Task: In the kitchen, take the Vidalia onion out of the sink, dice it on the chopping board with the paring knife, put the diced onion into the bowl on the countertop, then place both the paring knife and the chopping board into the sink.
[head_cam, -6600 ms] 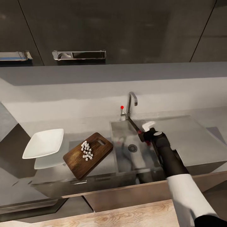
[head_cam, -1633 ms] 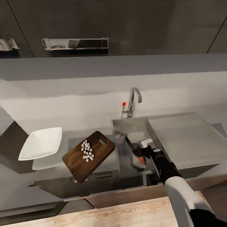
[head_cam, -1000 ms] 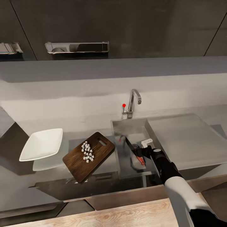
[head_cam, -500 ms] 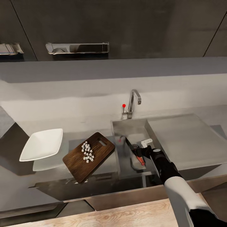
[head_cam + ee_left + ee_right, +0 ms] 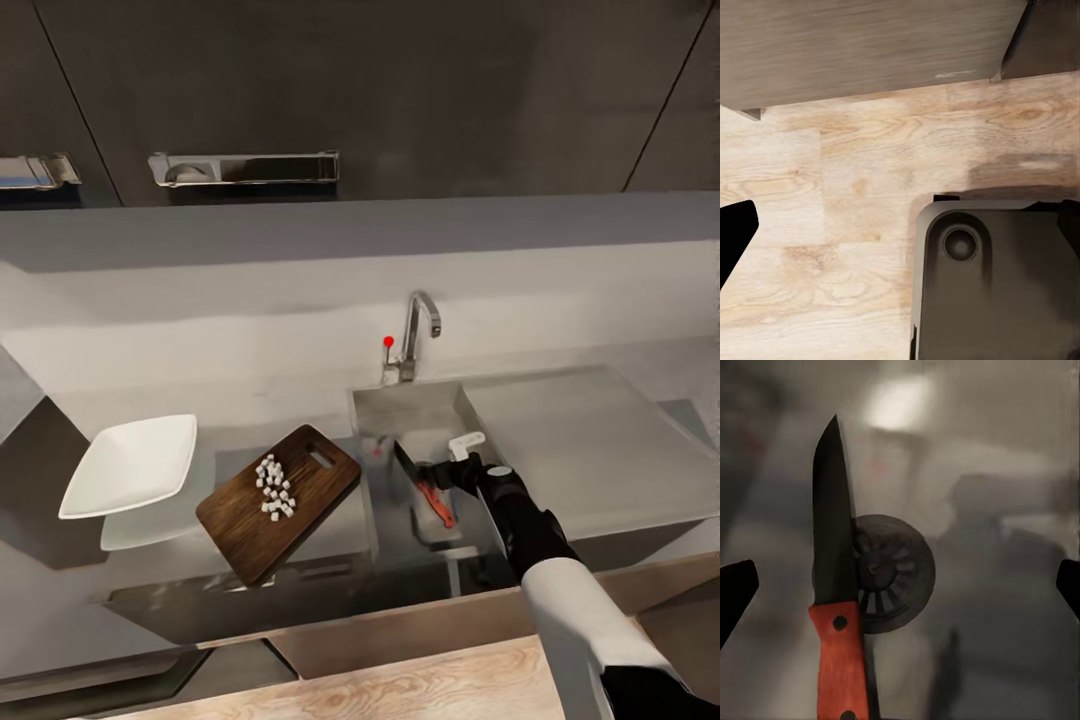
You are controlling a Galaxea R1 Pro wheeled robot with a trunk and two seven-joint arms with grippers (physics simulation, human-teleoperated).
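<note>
Jaws on the right gripper (image 5: pixel 452 468) spread wide apart over the sink (image 5: pixel 380 410), nothing clamped; can't tell for the left. Going left to right: white bowl (image 5: pixel 130 465) on the counter (image 5: pixel 60 590), then chopping board (image 5: pixel 275 500) with diced onion (image 5: pixel 273 487) piled on it, then paring knife (image 5: pixel 836 607) lying flat in the basin, blade across the drain (image 5: pixel 896 574).

The head camera looks down from above over the sink (image 5: pixel 420 470); the right wrist camera hangs close over its drain (image 5: pixel 889 574); the left wrist camera faces the wood floor (image 5: pixel 832 195).
</note>
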